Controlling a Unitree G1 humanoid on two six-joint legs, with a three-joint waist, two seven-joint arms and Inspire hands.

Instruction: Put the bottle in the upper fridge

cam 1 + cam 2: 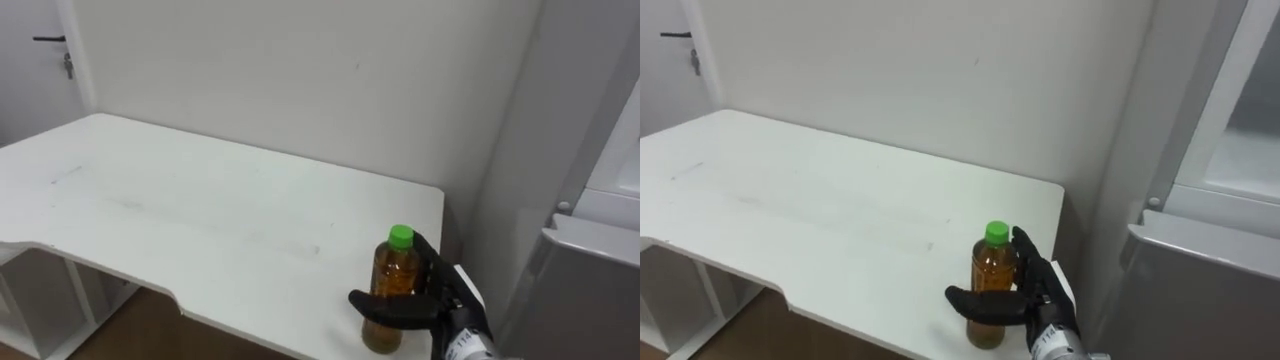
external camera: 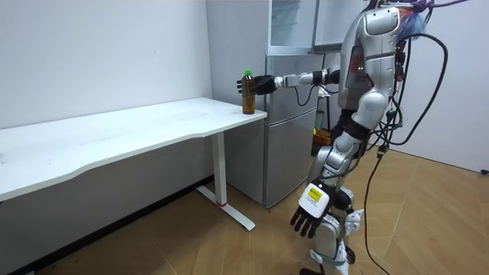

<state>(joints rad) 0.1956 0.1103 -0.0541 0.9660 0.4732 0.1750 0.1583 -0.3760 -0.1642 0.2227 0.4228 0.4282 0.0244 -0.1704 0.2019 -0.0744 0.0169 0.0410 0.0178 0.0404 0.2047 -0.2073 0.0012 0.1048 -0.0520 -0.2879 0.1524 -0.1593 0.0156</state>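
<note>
A white table (image 1: 200, 220) stands against a plain pale wall (image 1: 300, 70), its front edge cut in a shallow curve. At the far left is a door (image 1: 30, 70) with a dark handle (image 1: 48, 40). In the room view the table's white leg (image 2: 221, 172) stands on a wooden floor (image 2: 153, 244).

Open tabletop (image 1: 200, 210) spreads left of the bottle (image 1: 394, 268); wall (image 1: 300, 70) behind and fridge (image 1: 590, 290) at right close in.

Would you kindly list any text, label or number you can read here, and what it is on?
No text can be read.
No label shows on the bottle.
Blurred: print on the wrist tag at the right hand.
Too small: the yellow tag on the left hand.
</note>
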